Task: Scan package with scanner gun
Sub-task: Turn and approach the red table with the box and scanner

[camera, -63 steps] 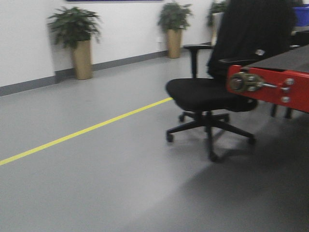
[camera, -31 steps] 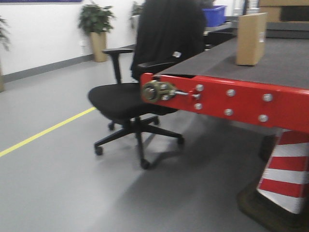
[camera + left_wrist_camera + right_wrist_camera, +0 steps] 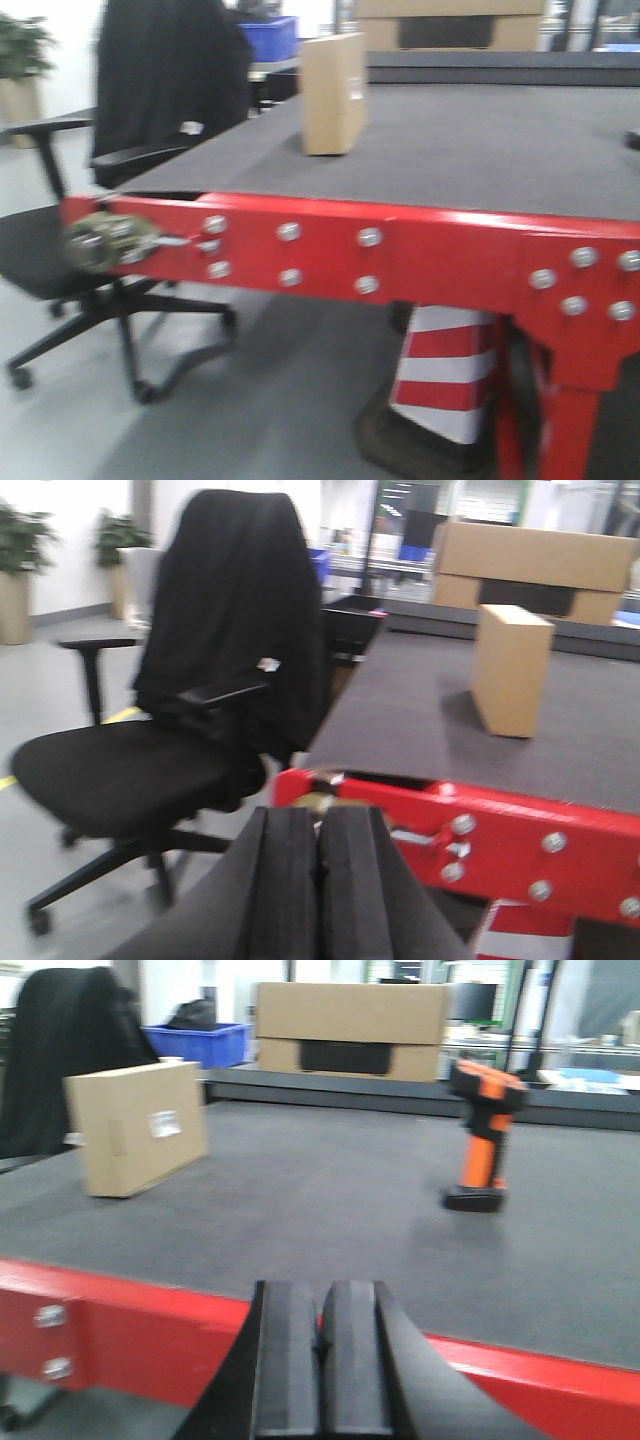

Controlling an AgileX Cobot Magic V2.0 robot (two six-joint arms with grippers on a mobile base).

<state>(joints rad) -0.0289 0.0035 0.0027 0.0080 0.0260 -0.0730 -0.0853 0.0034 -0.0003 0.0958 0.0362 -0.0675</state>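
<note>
Your left gripper [image 3: 320, 825] and right gripper [image 3: 322, 1295]: pads pressed together, empty. Scanner gun [image 3: 482, 1135] upright far right on table [image 3: 330, 1210], handle free for grasp. Package [image 3: 135, 1125] far left, label [image 3: 163, 1123] turned rightward.

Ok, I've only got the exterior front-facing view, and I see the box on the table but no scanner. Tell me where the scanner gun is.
Observer: In the right wrist view the scanner gun stands upright on the table, to the right of the package and not touching it.
Operator: Give me the left gripper's state.
Observer: The left gripper is shut, pads together, with nothing between them.
Operator: Now the right.
Observer: The right gripper is shut and empty too, on the near side of the table's red edge.
</note>
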